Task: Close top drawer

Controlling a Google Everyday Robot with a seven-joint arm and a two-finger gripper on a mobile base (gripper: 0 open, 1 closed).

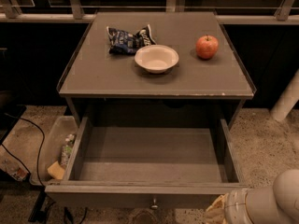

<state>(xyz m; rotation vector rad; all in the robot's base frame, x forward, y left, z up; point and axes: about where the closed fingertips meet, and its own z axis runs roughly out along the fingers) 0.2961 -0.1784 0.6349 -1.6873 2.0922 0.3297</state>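
The top drawer (pixel 148 189) of the grey-brown cabinet stands pulled far out toward me and its inside is bare. Its flat front is at the bottom of the view, with a small metal knob (pixel 153 203) at the centre. My gripper (pixel 219 212) is at the bottom right corner, just in front of the drawer front's right end, at the end of the white arm (pixel 271 202). It is partly cut off by the frame edge. It is a little apart from the knob, to its right.
On the cabinet top (pixel 93 73) lie a dark chip bag (pixel 127 38), a white bowl (pixel 156 58) and a red apple (pixel 207 46). A clear bin (pixel 46 146) with a bottle and a sponge sits on the floor at left, beside cables. A white post (pixel 287 99) stands at right.
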